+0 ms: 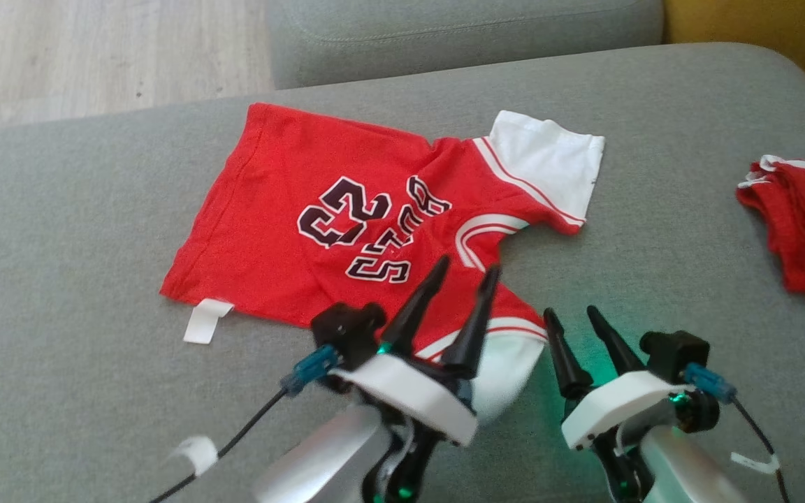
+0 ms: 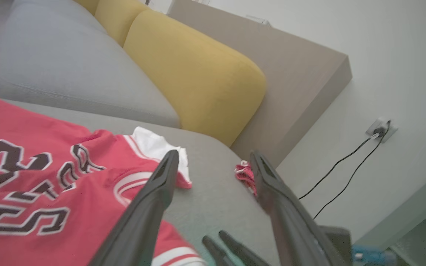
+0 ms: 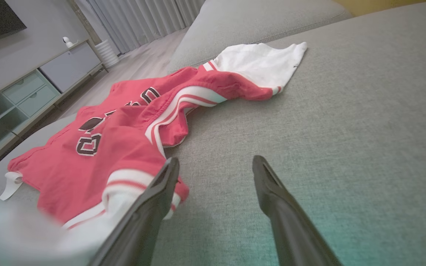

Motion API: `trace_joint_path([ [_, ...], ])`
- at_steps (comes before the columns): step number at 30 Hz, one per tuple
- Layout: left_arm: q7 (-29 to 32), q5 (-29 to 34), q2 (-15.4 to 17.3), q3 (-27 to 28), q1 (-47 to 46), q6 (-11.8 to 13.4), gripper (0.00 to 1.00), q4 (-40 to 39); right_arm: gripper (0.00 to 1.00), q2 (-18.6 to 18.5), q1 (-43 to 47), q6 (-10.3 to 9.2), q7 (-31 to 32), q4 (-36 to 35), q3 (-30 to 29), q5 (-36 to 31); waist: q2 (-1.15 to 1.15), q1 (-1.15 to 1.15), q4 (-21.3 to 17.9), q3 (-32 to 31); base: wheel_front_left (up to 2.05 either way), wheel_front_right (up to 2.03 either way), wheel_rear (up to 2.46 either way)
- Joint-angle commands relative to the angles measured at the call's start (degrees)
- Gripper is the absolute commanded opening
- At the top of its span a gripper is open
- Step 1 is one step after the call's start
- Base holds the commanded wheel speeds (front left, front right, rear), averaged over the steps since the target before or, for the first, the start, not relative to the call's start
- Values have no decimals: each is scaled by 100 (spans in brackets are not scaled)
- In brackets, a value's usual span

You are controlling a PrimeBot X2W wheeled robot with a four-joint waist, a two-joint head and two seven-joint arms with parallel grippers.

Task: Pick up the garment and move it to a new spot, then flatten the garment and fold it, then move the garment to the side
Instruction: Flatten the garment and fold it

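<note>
Garment (image 1: 291,223) lies spread; left pincer (image 1: 467,264) gapes empty over it, right pincer (image 1: 571,311) gapes empty beside.

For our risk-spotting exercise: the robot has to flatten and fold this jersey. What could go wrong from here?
1. The jersey lies creased and bunched around the collar; folding now may lock wrinkles in.
2. The left gripper hangs open over the near sleeve; a grab there might catch one layer and drag the cloth askew.
3. Another red garment lies near the right edge of the cushion; setting the jersey aside there could mix them.
</note>
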Motion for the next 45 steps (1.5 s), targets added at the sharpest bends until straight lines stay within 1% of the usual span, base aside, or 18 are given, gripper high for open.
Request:
trace_joint_path([
  [1,-29,103,24,293,-11,49,100,-73,100,82,-69,19,-22,-208,38,-60,0,0,46,32,0,0,0],
  [2,-29,117,24,411,86,48,100,3,100,82,-49,19,-22,-231,-26,-76,0,0,70,35,0,0,0],
  [5,-29,443,24,855,293,84,100,259,100,82,10,19,-22,-342,-223,-127,0,0,135,39,0,0,0],
  [10,-29,950,24,1797,692,97,100,345,100,82,8,19,-22,-864,-570,-223,0,0,241,94,0,0,0],
  [14,-29,1185,24,2281,904,51,100,276,100,82,-200,19,-22,-858,-566,-271,0,0,357,201,0,0,0],
  [16,-29,1242,24,2430,949,26,100,226,100,82,-432,19,-22,-634,-416,-277,0,0,434,265,0,0,0],
  [17,-29,1242,24,2430,949,26,100,226,100,82,-432,19,-22,-634,-416,-277,0,0,434,265,0,0,0],
  [21,-29,1364,24,2547,934,-4,100,161,100,82,-995,19,119,30,-104,-279,0,0,644,410,0,0,0],
  [24,-29,1363,24,2536,919,-15,100,147,100,81,-1363,19,327,555,48,-287,0,0,813,497,0,0,0],
  [30,-29,1341,24,2538,941,5,100,152,100,81,-1734,19,1034,1525,272,-250,0,0,1069,615,0,0,0],
  [31,-29,1337,24,2547,946,12,100,144,97,81,-1769,19,1083,1600,303,-227,0,0,1093,635,0,0,0],
  [32,-29,1337,24,2561,950,16,100,134,78,70,-1820,19,1041,1638,317,-229,0,0,1108,655,0,0,0],
  [33,-29,1338,24,2575,952,15,100,125,8,23,-1885,19,896,1641,293,-237,0,0,1123,676,0,0,0],
  [34,-29,1334,24,2592,956,14,100,115,0,-55,-1953,19,763,1661,270,-269,0,0,1134,692,0,0,0],
  [37,-29,1307,24,2667,971,23,100,78,0,-322,-2195,19,499,1767,188,-383,0,0,1154,749,0,0,0],
  [40,-29,1272,24,2671,973,9,100,62,0,-628,-2476,19,421,1873,155,-508,0,0,1198,811,0,0,0],
  [41,-29,1224,24,2641,970,-2,100,72,0,-859,-2686,19,397,1932,154,-599,0,0,1259,852,0,0,0],
  [45,-29,1137,24,2543,947,0,100,88,0,-1353,-3189,19,376,2073,126,-818,0,0,1465,967,0,0,0],
])
